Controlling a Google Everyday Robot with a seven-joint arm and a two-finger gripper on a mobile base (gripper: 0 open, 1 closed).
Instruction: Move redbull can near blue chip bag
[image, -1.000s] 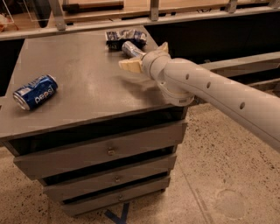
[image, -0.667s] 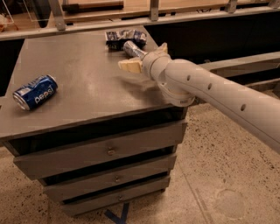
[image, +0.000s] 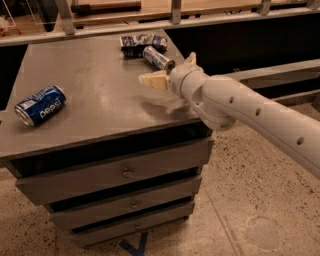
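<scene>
The redbull can (image: 157, 57) is slim and silver and lies on its side at the back right of the grey cabinet top (image: 100, 95). Its far end is right beside the crumpled blue chip bag (image: 136, 42), which lies at the back edge. My gripper (image: 167, 68) hovers just in front of the can's near end. Its fingers are spread: one beige finger (image: 152, 79) points left over the top, the other (image: 190, 59) points up beside the can. It holds nothing.
A blue Pepsi can (image: 40, 105) lies on its side at the front left of the top. The cabinet has several drawers (image: 122, 172) below. A rail and dark shelf (image: 240, 30) run behind; speckled floor (image: 250, 210) lies to the right.
My gripper has shifted slightly toward the front of the top, away from the can. The redbull can, chip bag and Pepsi can have not moved.
</scene>
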